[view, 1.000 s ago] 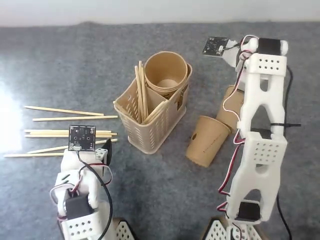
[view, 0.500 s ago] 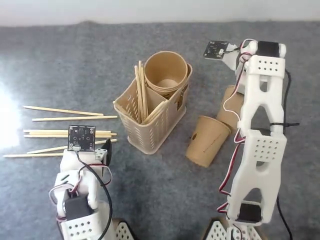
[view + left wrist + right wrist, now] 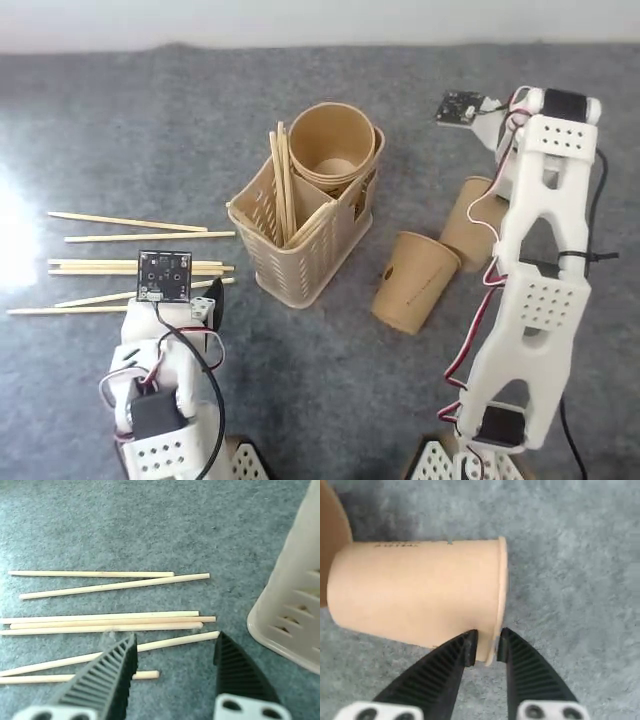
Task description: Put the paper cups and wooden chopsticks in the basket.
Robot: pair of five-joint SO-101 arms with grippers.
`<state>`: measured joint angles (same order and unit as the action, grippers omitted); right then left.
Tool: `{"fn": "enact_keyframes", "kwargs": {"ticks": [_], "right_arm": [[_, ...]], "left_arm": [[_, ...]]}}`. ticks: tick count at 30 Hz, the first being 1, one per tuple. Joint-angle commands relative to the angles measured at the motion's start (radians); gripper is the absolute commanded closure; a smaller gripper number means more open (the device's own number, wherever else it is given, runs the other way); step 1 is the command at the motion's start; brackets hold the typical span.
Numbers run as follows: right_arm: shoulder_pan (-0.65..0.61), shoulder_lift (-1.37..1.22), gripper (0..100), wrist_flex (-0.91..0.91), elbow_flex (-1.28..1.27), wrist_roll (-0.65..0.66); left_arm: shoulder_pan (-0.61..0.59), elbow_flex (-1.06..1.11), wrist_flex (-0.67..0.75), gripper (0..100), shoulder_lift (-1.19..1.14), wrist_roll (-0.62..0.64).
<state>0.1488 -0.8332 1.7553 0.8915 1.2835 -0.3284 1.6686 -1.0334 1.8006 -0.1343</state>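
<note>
High view has the basket (image 3: 300,262) standing upright near the middle of the grey surface (image 3: 120,130). Its far right compartment holds the stacked cups (image 3: 333,140), mouths up, and the compartment to their left holds the upright chopsticks (image 3: 284,190), a few sticks leaning together and rising above the rim. To the left of the basket the loose chopsticks (image 3: 130,266) lie flat on the surface, several of them roughly parallel, running left to right with their right ends near the basket but apart from it. To the right of the basket two more cups lie on their sides. The near cup (image 3: 412,283) lies just beside the basket's right corner, and the far cup (image 3: 465,225) lies beyond it, partly covered by the right arm (image 3: 535,300), which stretches away from the near edge over that side. The left arm (image 3: 160,400) is at the near left, just short of the loose chopsticks. Left wrist view shows the left claw (image 3: 176,644) spread wide with nothing between its fingers, poised over the nearest of the loose sticks, the basket's pale wall off to one side. Right wrist view shows the right claw (image 3: 487,638) drawn almost together on the rim of the far cup, one finger against the outer wall and the other just past the lip at the mouth. The cup lies on the surface, with the brown edge of the near cup beside its base.
</note>
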Motion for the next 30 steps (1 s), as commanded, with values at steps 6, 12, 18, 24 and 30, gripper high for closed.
{"fn": "enact_keyframes", "kwargs": {"ticks": [6, 12, 18, 24, 30], "right_arm": [[-0.001, -0.012, 99.1, 0.03, -0.109, 0.074], [0.001, 0.035, 98.9, 0.028, -0.101, 0.091], [-0.005, 0.245, 98.9, -0.005, -0.101, 0.071], [0.002, 0.472, 98.9, -0.139, -0.101, -0.021], [-0.027, 0.616, 98.9, -0.151, -0.101, -0.114]], "left_arm": [[0.006, -0.004, 0.026, 76, 0.018, -0.008], [0.006, -0.004, 0.026, 76, 0.018, -0.008], [0.006, -0.004, 0.026, 76, 0.018, -0.008], [0.006, -0.004, 0.026, 76, 0.018, -0.008], [0.006, -0.004, 0.026, 76, 0.018, -0.008]]}}
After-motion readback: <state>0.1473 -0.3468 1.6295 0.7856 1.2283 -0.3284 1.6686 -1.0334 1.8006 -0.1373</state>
